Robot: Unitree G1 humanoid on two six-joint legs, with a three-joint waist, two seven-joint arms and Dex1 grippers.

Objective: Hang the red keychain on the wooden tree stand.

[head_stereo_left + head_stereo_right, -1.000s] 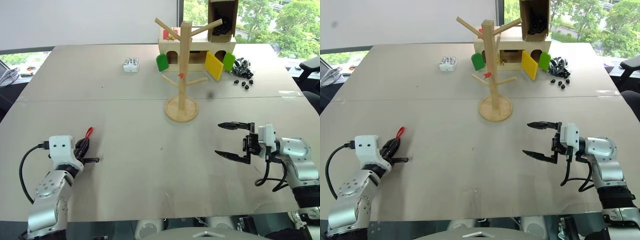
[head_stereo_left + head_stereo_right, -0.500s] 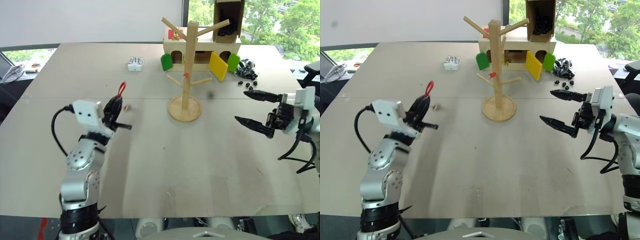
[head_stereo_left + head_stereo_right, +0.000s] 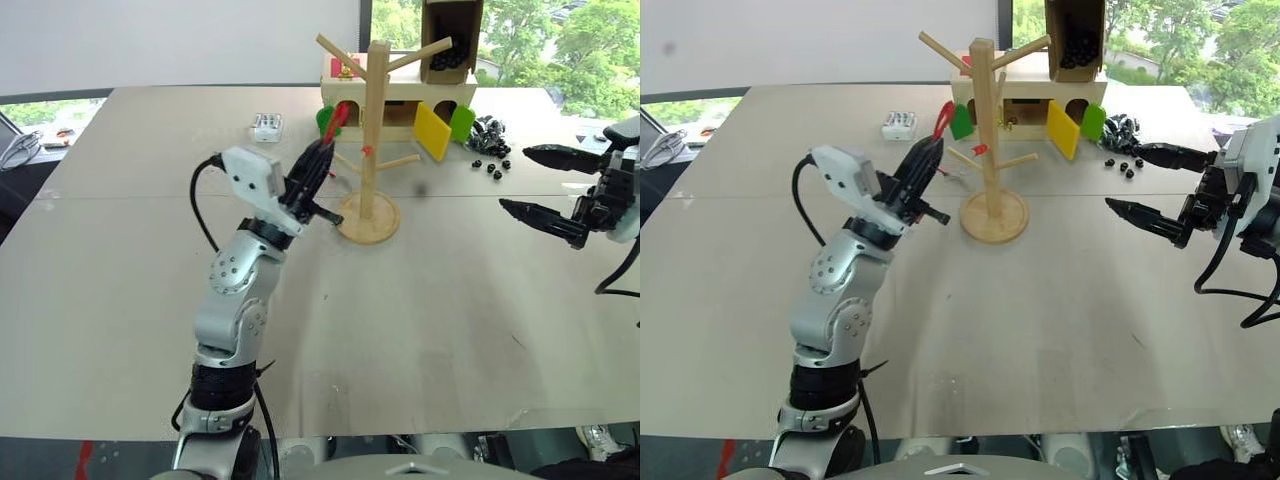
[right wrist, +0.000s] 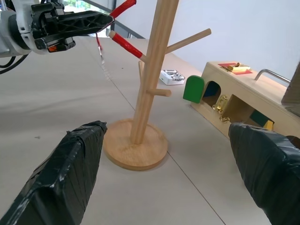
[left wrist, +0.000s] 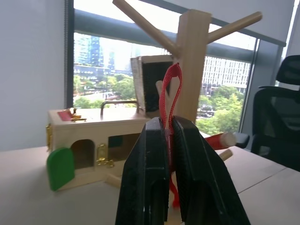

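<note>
Above the worktop [image 3: 120,260], left gripper [image 3: 318,160] has its jaws clamped on the red keychain [image 5: 169,89], just beside the wooden tree stand [image 3: 372,140]. Right gripper [image 3: 548,185] holds its jaws apart.

red keychain [image 5: 169,93] loop upright, near upright wooden tree stand [image 3: 372,150] on table

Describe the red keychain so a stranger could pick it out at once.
Find the wooden tree stand mid-table, in front of the wooden box-house. Just to its left, the left gripper is shut on the red keychain, whose thin cord loop pokes up past the black fingertips. No neighbour is a red loop.
</note>
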